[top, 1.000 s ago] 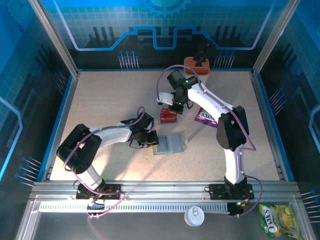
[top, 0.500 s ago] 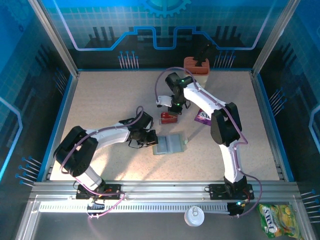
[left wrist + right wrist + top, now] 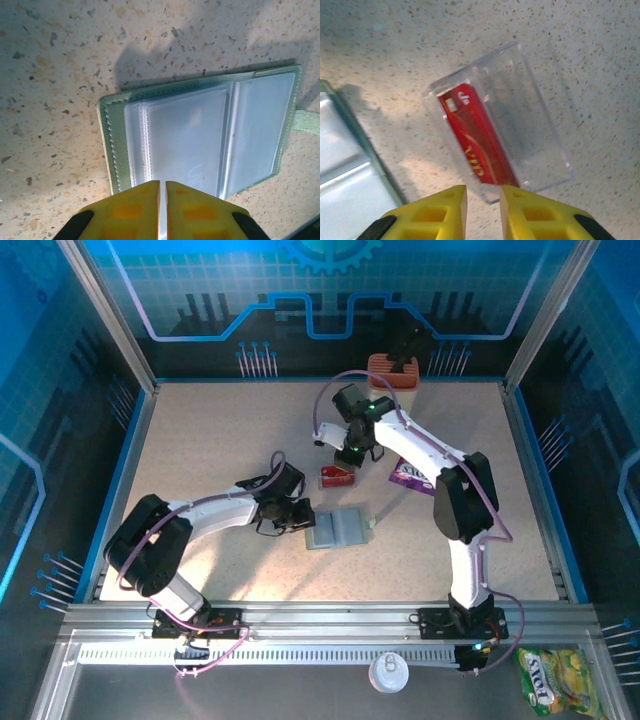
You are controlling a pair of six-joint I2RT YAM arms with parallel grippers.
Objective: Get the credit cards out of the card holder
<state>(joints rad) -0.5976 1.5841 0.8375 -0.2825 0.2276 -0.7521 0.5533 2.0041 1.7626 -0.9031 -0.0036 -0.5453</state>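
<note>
Card holder (image 3: 200, 135): lying open and flat near the middle of the table (image 3: 50, 75), its two panels side by side and a small tab sticking out at one end.
Holder make: a soft grey-green stitched cover with frosted clear plastic sleeves layered inside, glossy and slippery-looking. Whether a card is sitting in them I cannot tell.
Red card (image 3: 475, 137): resting out of the holder, inside a shallow clear case (image 3: 530, 120) just past the holder's far edge. It is thin, stiff and glossy, with gold lettering.
Clear case: rigid, see-through and rectangular, lying flat.
Left fingers (image 3: 130, 210): pressing together with only a hairline slit between them, over the holder's edge. Whether they are pinching a sleeve I cannot tell.
Right fingers (image 3: 440, 210): hovering above the case, standing a little apart, holding nothing.
Step in hand: the red card looks delivered, so another card is probably waiting to be fetched.
Next move: probably calling for the left fingers to be steadying the holder while the right ones are sliding a thin card out along a sleeve opening.
</note>
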